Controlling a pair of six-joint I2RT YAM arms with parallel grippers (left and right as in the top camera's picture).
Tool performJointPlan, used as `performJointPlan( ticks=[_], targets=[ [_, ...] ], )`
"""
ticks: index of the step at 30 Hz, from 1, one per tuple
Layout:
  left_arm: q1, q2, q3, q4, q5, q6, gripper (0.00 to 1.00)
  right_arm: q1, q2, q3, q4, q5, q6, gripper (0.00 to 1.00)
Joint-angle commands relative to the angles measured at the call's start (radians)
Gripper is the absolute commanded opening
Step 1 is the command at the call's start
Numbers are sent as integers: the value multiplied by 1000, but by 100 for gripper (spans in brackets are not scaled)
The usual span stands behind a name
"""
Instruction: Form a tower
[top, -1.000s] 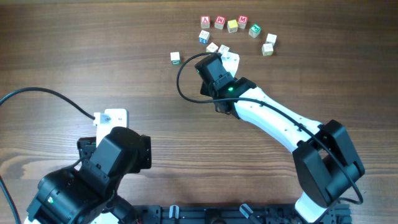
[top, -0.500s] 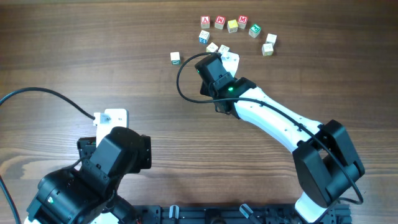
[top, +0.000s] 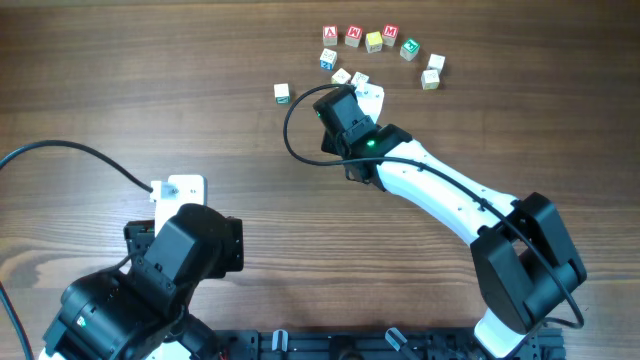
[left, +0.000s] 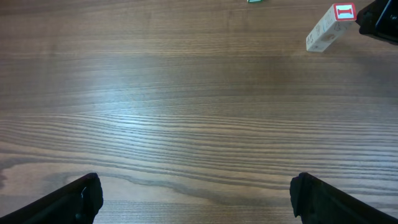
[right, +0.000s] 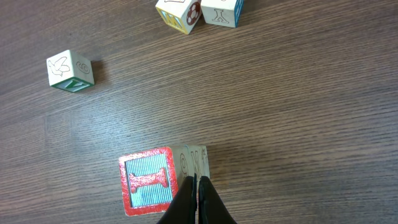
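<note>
The tower is a short stack of pale letter cubes; its top face has a red frame and a red letter on blue stripes. It also shows in the left wrist view, where the tower stands far off at the upper right. My right gripper is shut with nothing between its fingers, and its tips sit at the right side of the tower's top cube. From overhead the right gripper covers most of the stack. My left gripper is open over bare wood at the near left, far from the cubes.
Two loose cubes lie just beyond the right gripper, and a green-marked cube lies to its left. Several more letter cubes form an arc at the far edge. A black cable loops beside the right wrist.
</note>
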Motion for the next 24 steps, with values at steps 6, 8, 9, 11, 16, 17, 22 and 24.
performJointPlan(
  ticks=[6, 8, 9, 11, 16, 17, 22, 24],
  targets=[
    [2, -2, 2, 2, -2, 8, 100, 1, 15, -8, 5, -11, -7, 4],
    [2, -2, 2, 2, -2, 8, 100, 1, 15, -8, 5, -11, -7, 4],
    [2, -3, 2, 2, -2, 8, 100, 1, 15, -8, 5, -11, -8, 4],
    [2, -2, 2, 2, -2, 8, 100, 1, 15, -8, 4, -3, -7, 4],
    [2, -2, 2, 2, -2, 8, 100, 1, 15, -8, -11, 19, 6, 4],
    [2, -3, 2, 2, -2, 8, 100, 1, 15, -8, -19, 28, 21, 4],
    [2, -3, 2, 2, -2, 8, 100, 1, 6, -8, -39, 51, 45, 4],
    [2, -2, 2, 2, -2, 8, 100, 1, -6, -8, -48, 56, 44, 4]
  ],
)
